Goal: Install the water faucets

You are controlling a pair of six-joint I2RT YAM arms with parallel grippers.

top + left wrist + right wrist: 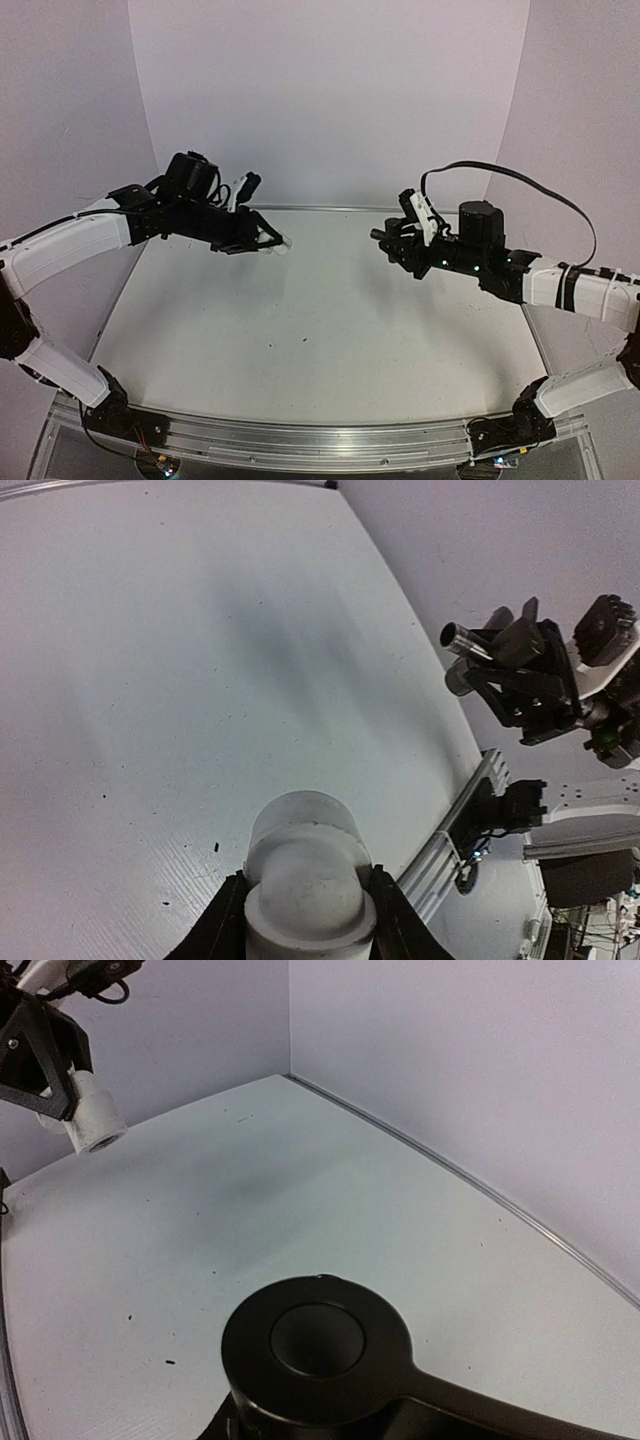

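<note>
The white fitting (308,880), judged light and rigid, is pinched in the left gripper (268,241), the black spout (318,1345) in the right gripper (392,243).

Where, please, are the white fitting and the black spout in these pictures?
white fitting (90,1110): right wrist view, on its cylindrical body.
black spout (468,640): left wrist view, on its protruding tube end.

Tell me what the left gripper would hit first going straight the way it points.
Probably the table; the left gripper, holding the white fitting, aims past the right gripper and its black spout. Depth unclear.
</note>
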